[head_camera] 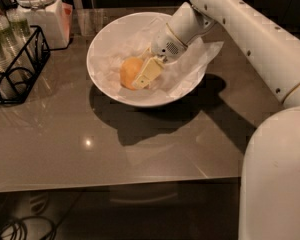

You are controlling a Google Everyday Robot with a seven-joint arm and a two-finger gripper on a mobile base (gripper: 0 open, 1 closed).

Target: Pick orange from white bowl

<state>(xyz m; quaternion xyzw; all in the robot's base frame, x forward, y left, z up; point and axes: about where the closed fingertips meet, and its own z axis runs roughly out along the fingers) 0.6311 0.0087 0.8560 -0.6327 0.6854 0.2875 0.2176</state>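
Note:
The orange lies in the white bowl, left of centre, on crumpled white paper. The bowl stands on the grey table toward the back. My gripper reaches down into the bowl from the upper right and is right against the orange's right side, covering part of it. The white arm runs up and to the right from it.
A black wire rack with glasses stands at the left edge. A white lidded jar stands behind it at the back left. The grey table's front edge runs across the lower part of the view. My white body fills the lower right.

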